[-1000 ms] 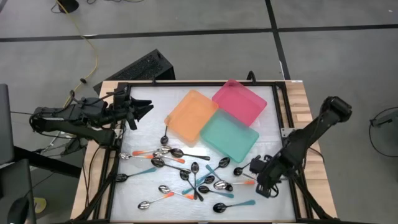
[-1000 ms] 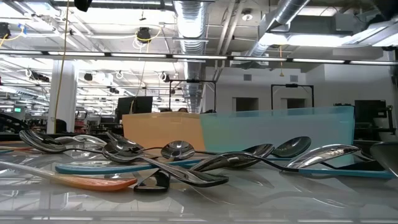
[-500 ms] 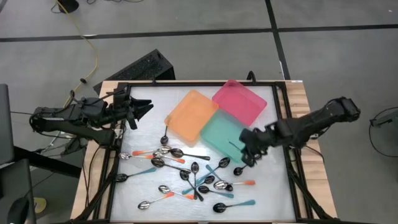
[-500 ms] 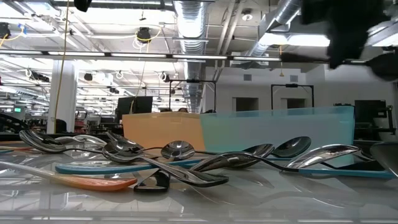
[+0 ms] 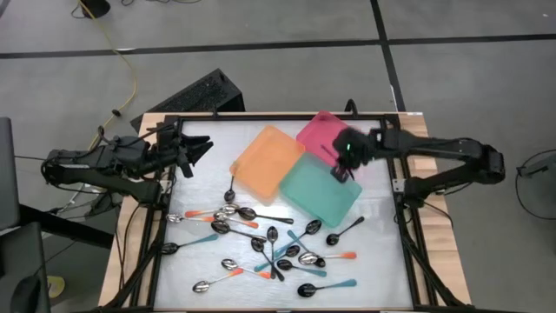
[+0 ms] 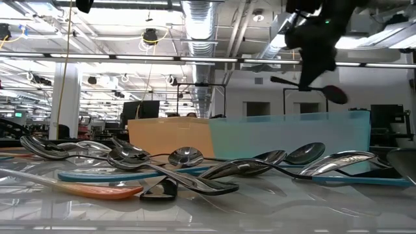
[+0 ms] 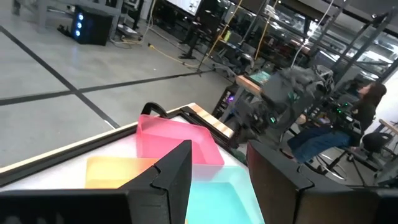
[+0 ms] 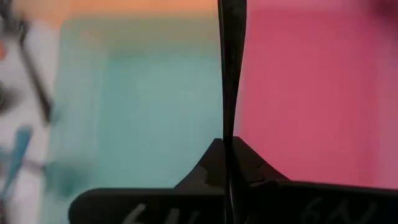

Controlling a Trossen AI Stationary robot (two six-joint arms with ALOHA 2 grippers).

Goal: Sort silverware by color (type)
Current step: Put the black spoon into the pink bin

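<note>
Several spoons (image 5: pixel 261 243) with orange, teal and black handles lie scattered on the near half of the table. They also show in the low view as spoons (image 6: pixel 188 162). My right gripper (image 5: pixel 347 155) hangs over the line where the teal tray (image 5: pixel 320 191) meets the pink tray (image 5: pixel 334 137). It is shut on an all-black spoon (image 6: pixel 312 84). My left gripper (image 5: pixel 204 149) waits open near the table's far left corner; its fingers show in the left wrist view around the left gripper's gap (image 7: pixel 217 180). My right gripper pinches the black spoon's handle (image 8: pixel 227 93) between its two fingers, coming from above. The spoon is lifted clear and lies about level, its bowl (image 6: pixel 335 93) sticking out to one side. In the wrist view the handle runs edge-on between the fingers.
The orange tray (image 5: pixel 268 163) sits beside the teal and pink ones in the far middle of the table. A black frame (image 5: pixel 261 118) runs around the table's work surface. One black spoon (image 5: pixel 343 233) lies alone near the teal tray's near corner.
My right gripper has risen from the table's near right part and swung toward the far edge, across the teal tray to the teal and pink trays' shared edge. It carries a black spoon that is now high above the trays. My left arm has kept still.
</note>
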